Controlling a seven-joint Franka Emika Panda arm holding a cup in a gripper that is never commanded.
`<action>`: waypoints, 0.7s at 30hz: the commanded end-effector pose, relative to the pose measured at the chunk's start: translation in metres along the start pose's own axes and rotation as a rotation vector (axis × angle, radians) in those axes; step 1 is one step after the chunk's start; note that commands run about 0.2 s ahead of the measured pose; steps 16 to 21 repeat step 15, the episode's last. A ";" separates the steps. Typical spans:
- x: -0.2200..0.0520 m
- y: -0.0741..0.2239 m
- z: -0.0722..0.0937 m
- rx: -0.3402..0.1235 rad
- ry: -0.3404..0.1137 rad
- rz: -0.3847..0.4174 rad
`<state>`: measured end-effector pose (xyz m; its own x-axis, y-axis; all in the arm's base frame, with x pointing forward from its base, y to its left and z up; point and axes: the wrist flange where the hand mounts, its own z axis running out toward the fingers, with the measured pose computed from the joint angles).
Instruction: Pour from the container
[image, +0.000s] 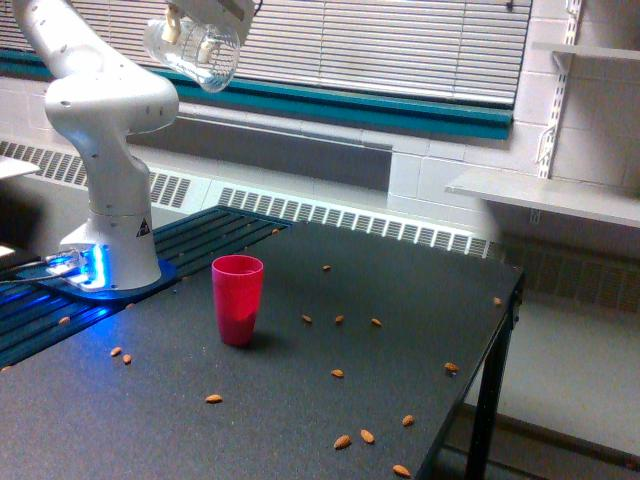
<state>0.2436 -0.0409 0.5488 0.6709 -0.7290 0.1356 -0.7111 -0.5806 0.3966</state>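
Exterior view: high above the red cup (238, 298) and toward this view's left, the hand (208, 14) holds the clear jar (196, 52) tipped, mouth slanting down toward the cup. The jar looks empty now, so probably light; being smooth, hard and possibly glass, it could slip or crack, and a firm hold around its wall near the base seems safest. Right of the cup, almonds (338, 372) lie scattered over the dark desk (420, 290).
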 end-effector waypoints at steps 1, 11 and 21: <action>-0.002 0.000 -0.003 -0.008 0.002 -0.008; 0.001 0.000 0.003 0.006 -0.001 -0.019; 0.001 -0.001 0.003 0.006 0.004 -0.022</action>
